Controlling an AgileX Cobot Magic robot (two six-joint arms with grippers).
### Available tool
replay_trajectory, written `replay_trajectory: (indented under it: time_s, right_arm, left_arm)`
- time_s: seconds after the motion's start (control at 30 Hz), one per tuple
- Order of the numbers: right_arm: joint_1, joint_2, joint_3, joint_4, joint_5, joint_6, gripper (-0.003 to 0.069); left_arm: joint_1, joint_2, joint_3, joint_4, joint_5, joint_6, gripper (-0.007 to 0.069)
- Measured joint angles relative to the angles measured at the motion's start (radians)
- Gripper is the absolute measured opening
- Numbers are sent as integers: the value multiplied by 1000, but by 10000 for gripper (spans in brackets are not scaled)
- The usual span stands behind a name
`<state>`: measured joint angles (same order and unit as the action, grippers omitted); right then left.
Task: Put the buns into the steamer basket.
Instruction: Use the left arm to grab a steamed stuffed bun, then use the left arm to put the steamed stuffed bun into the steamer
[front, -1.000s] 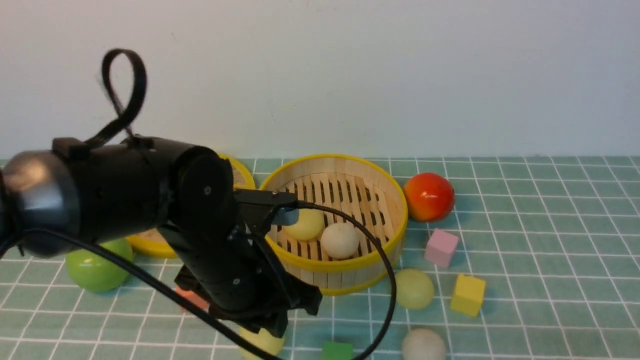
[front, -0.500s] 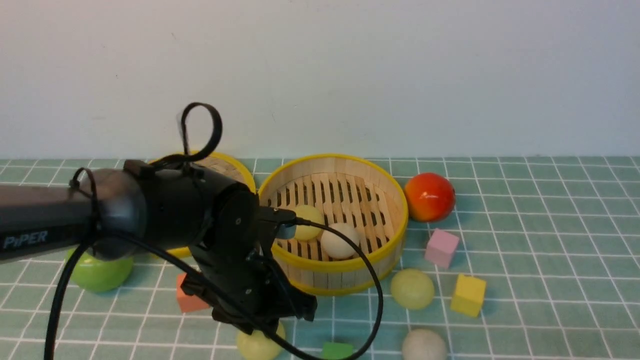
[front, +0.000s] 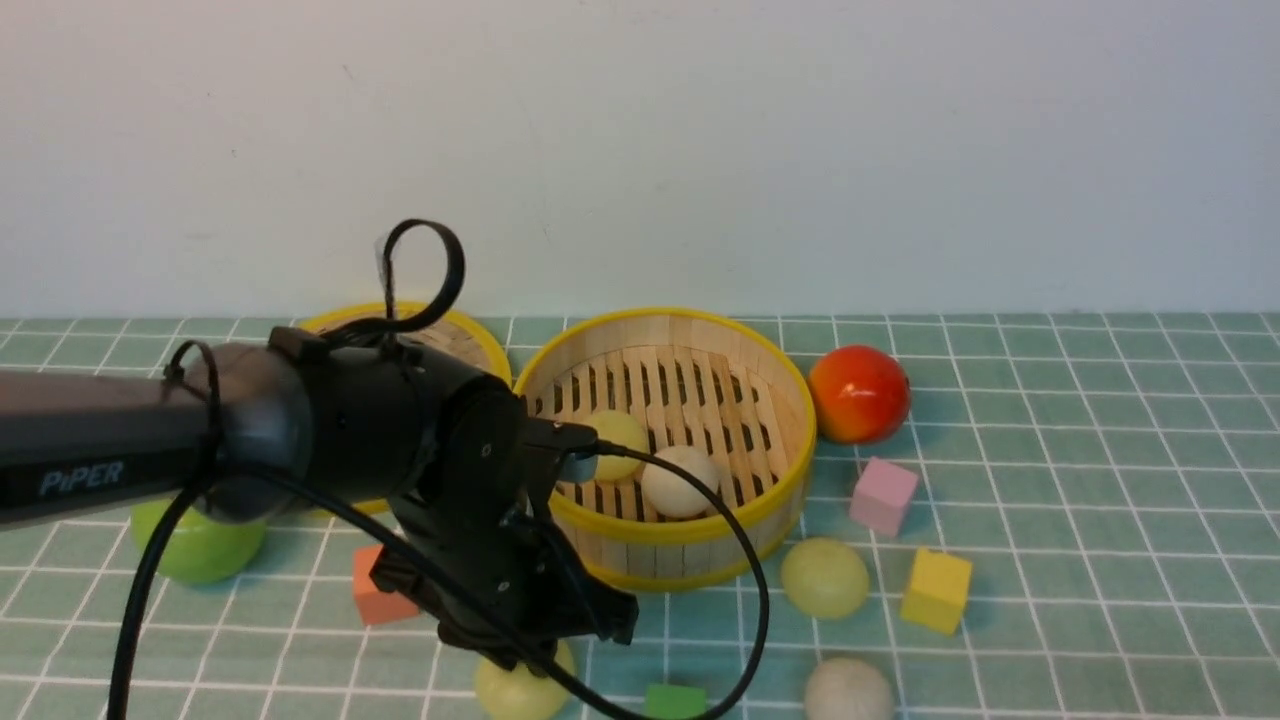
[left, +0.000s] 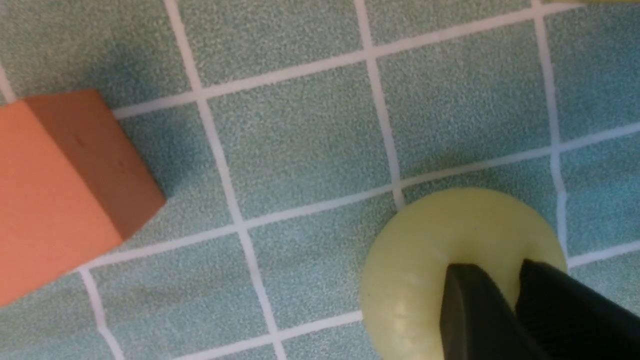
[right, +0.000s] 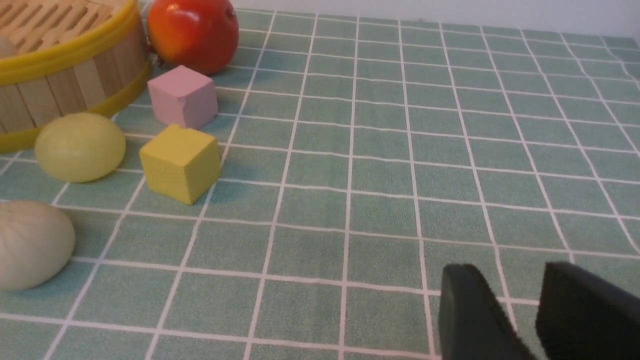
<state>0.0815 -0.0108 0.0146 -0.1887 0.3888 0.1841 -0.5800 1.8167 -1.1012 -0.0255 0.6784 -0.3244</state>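
- At the near edge of the mat (front: 1050, 480), just in front of the steamer basket (front: 690, 560), the left gripper (left: 497, 272) sat on a yellow-green bun (left: 430, 260), with the orange block (left: 60, 190) nearby but apart.
- Its jaws stood narrow over the bun's crown; whether they had actually pinched it or only rested there, I could not tell from the wrist view.
- The right gripper (right: 515, 275) hung empty, jaws apart, above the mat.
- Inside the basket lay a second yellow-green bun (front: 615, 432) and an off-white bun (front: 680, 482); a third yellow-green bun (front: 824, 578) and another off-white bun (front: 848, 690) waited outside.
- A sound grip probably wanted the fingers lower, around the bun's widest part, squeezed gently, then lifted straight to clear the basket's rim.
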Motion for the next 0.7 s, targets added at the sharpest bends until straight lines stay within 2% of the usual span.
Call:
replay_trajectory:
  time_s: [0.2, 0.37, 0.5, 0.7]
  right_arm:
    - [0, 0, 0, 0, 0, 0, 239]
    - [0, 0, 0, 0, 0, 0, 239]
    - [0, 0, 0, 0, 0, 0, 239]
    - [0, 0, 0, 0, 0, 0, 239]
  left_arm:
    - [0, -5, -31, 2, 53, 0, -5]
    - [0, -25, -104, 31, 150, 0, -13]
    - [0, -54, -279, 114, 229, 0, -13]
    - [0, -26, -471, 216, 127, 0, -13]
